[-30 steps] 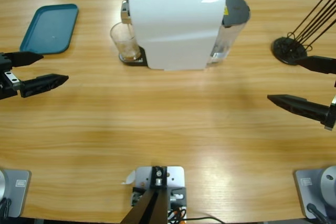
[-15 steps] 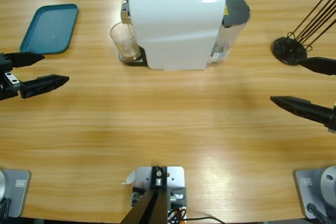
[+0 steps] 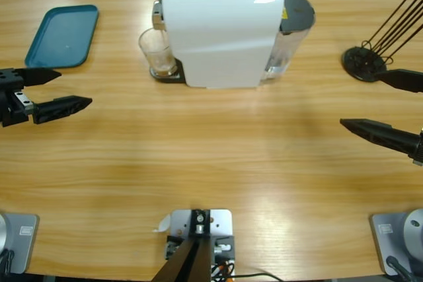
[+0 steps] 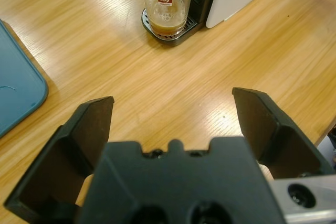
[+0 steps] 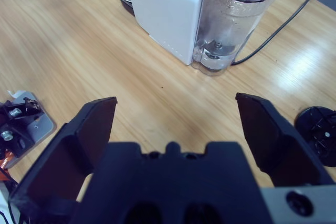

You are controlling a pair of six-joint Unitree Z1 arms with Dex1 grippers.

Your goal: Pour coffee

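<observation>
On my far left, the left claw (image 3: 47, 92) sits well above the counter (image 3: 211, 163), jaws spread wide with nothing between them. Just beyond it toward the back lies a teal tray (image 3: 63, 35), flat on the wood; my left wrist view catches its rounded corner (image 4: 16, 90) at the edge.

Moving right, I see the clear glass tumbler (image 3: 156, 51) standing upright on the dark drip plate (image 3: 168, 74) at the front of the white coffee machine (image 3: 221, 31). Looking along the left claw (image 4: 170, 114), the tumbler (image 4: 167, 3) shows a small red label and the coffee (image 4: 167, 23), a shallow brownish layer at its bottom, with a thin stream coming down into the glass from above. The left claw is well apart from it.

Behind the machine's right side is its clear water tank (image 3: 291, 31) with a dark lid, plain in my right wrist view (image 5: 236, 24), a black cable (image 5: 273, 30) trailing off from there.

Further right stands a black round-based rack (image 3: 370, 57) with thin rods slanting up. On the far right the right claw (image 3: 373, 102) is also wide open and holds nothing, near that rack's base.
</observation>
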